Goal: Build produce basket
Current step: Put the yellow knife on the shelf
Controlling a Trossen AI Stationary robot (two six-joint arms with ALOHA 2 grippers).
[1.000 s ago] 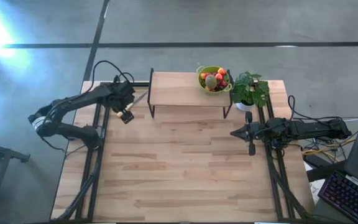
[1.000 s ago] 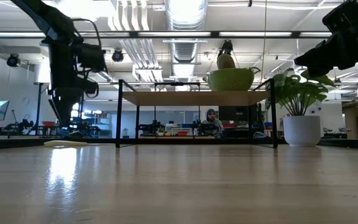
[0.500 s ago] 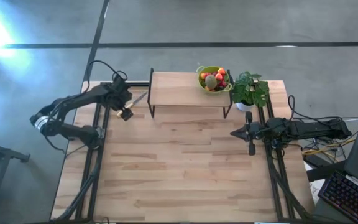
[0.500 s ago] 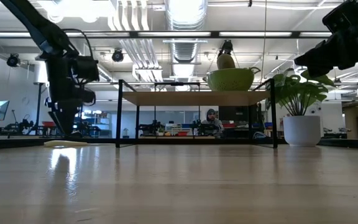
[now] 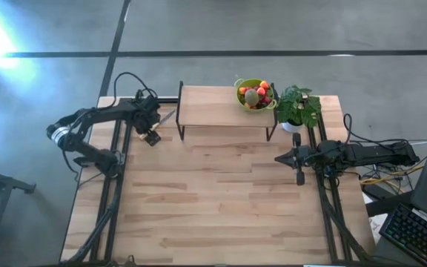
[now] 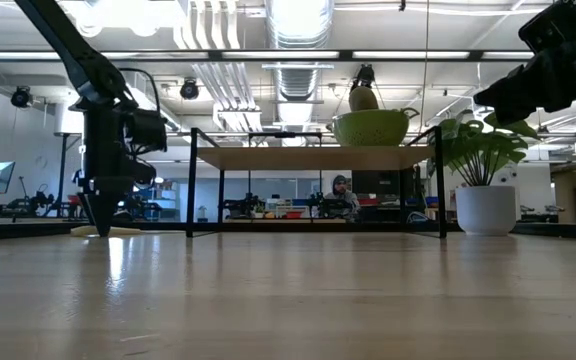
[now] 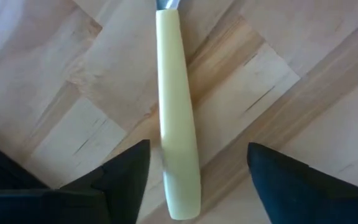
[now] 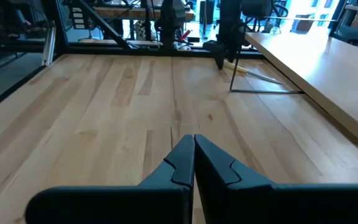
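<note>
The lime-green produce basket (image 5: pixel 255 94) stands on the wooden shelf with the produce in it: small red and orange fruits and a brownish-green oval one (image 6: pixel 364 98) on top. A yellow-handled knife (image 7: pixel 176 112) lies flat on the table left of the shelf. My left gripper (image 7: pixel 197 162) points down over it, open, one finger on each side of the handle and apart from it. In the low view its tips (image 6: pixel 101 222) are just above the table. My right gripper (image 8: pixel 194 146) waits shut at the table's right side (image 5: pixel 279 158), pointing left.
The shelf (image 5: pixel 224 107), a wooden board on a black wire frame, stands along the far edge. A potted plant (image 5: pixel 297 107) in a white pot sits just right of it. The bare wooden table (image 5: pixel 213 200) stretches from the middle to the near edge.
My left gripper has come down toward the table over the knife's handle, still pointing down. The knife, the basket and my right arm have kept still.
</note>
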